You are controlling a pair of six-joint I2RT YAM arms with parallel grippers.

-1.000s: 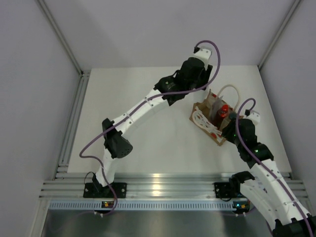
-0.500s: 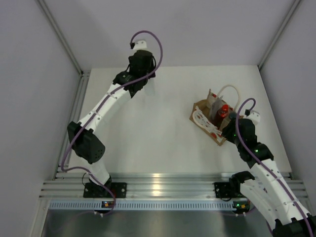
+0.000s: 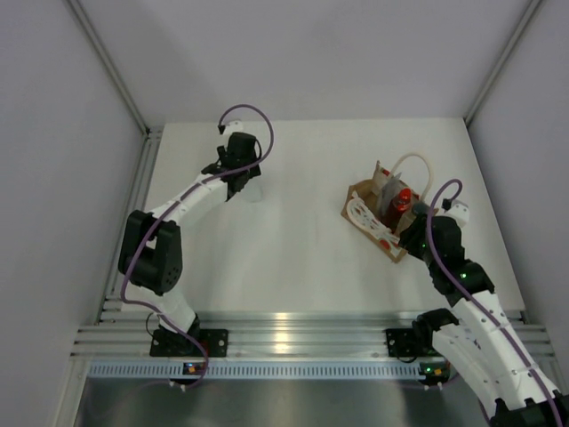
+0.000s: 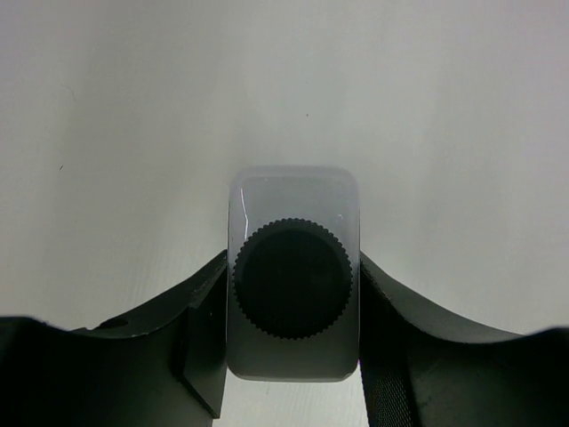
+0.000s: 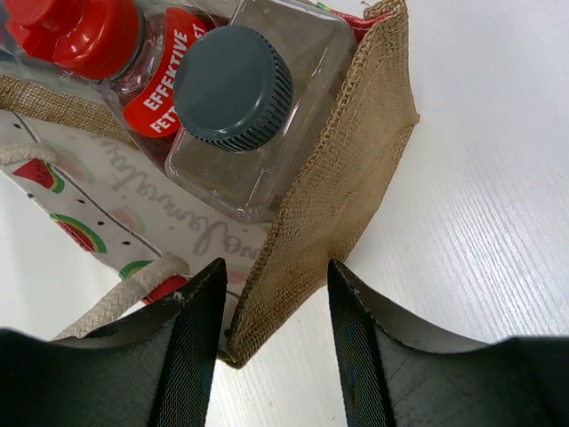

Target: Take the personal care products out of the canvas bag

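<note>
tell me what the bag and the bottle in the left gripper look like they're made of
Canvas bag: coarse tan woven fabric, probably jute or burlap; open weave and frayed edge show. Whitish bottle: apparently frosted translucent plastic with a soft sheen; its dark cap looks matte, ridged plastic.

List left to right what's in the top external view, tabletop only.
left gripper → whitish bottle it holds → canvas bag → red bottle inside it → right gripper at the bag's corner.

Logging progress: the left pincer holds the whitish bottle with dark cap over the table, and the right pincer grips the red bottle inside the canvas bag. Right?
Not quite. The right wrist view shows the right pincer around the tan canvas bag's corner wall, not the red bottle. The left pincer does hold the whitish bottle with dark cap.
</note>
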